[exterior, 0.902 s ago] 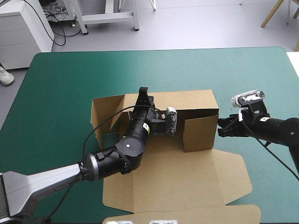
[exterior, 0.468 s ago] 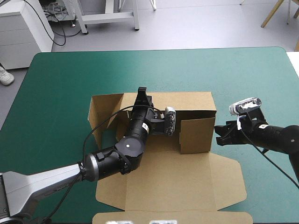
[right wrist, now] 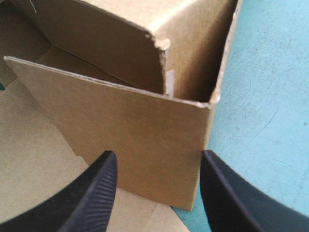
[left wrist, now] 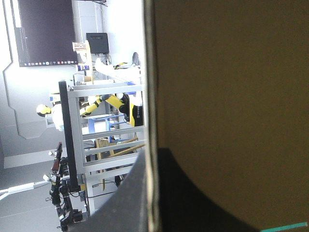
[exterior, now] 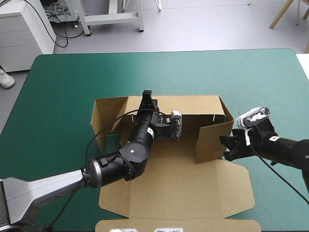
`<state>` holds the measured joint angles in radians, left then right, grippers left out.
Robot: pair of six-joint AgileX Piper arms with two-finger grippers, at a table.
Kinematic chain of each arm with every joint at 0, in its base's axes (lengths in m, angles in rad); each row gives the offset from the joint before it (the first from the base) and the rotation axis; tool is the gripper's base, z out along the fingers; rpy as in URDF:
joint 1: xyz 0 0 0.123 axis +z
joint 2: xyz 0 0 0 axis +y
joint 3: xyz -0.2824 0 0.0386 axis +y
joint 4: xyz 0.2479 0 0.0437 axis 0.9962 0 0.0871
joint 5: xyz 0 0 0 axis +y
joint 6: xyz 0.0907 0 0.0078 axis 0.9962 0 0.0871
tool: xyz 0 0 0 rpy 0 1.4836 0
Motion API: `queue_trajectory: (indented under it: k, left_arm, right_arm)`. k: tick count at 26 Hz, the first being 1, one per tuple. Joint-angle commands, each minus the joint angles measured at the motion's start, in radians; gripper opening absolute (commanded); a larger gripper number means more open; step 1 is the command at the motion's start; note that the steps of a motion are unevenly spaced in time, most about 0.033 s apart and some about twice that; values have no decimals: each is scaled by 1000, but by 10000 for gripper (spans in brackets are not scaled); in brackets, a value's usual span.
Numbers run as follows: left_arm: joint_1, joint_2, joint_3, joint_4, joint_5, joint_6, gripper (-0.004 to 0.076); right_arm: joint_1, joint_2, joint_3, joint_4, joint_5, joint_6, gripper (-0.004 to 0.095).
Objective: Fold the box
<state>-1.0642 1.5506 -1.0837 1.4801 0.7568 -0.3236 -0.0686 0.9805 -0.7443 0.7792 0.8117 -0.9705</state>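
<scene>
The table (exterior: 63, 77) with its teal-green cover held the brown box (exterior: 174, 166) near its middle, and the job looked roughly half done, judging from how the board lay. The back wall (exterior: 193, 104) stood upright; a side wall (exterior: 104, 118) at the left end leaned up at an angle; at the right end a flap (exterior: 212, 140) was turned in to form a corner. Yet nothing appeared tucked (that corner gaped in the right wrist view), and the rest of the sheet, the lid (exterior: 178, 198) included, lay flat toward the near edge; squaring and locking the side walls remained, I judged.

The left arm (exterior: 120, 164) reached across the box floor and up to the back wall; the right arm (exterior: 289, 150) came in low from the table's right edge. The left gripper (exterior: 147, 96) was clamped on the back wall's top edge — board pinched between its black fingers (left wrist: 193, 203); the right gripper (exterior: 231, 145) stood with its jaws wide apart, just outside the flap — holding nothing, and whether it touched the board I could not tell.
</scene>
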Motion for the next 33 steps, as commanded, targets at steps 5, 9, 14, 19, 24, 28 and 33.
queue_trajectory:
  k: [5, 9, 14, 19, 24, 28, 33]
  left_arm:
    - [-7, -40, -28, 74, 15, -20, -10]
    - [-7, -40, -28, 101, 15, -42, -10]
    - [-7, -40, -28, 101, 19, -43, -10]
    - [-7, -40, -28, 106, 28, -48, -10]
    - [-7, -40, -28, 110, 28, -66, -10]
    - [-7, -36, -34, 101, 28, -77, -10]
    - [-7, -17, -34, 98, 41, -77, -10]
  right_arm:
    - [-1, 3, -23, 78, -20, -61, 634]
    - [-1, 13, -23, 103, -27, -76, 634]
    - [-1, 49, -23, 145, -27, -108, 634]
    - [-1, 87, -23, 219, -37, -176, 634]
    - [-1, 112, -23, 270, -64, -230, 634]
    - [25, 133, -23, 304, -95, -258, 610]
    - [215, 158, -23, 220, -306, -158, 488]
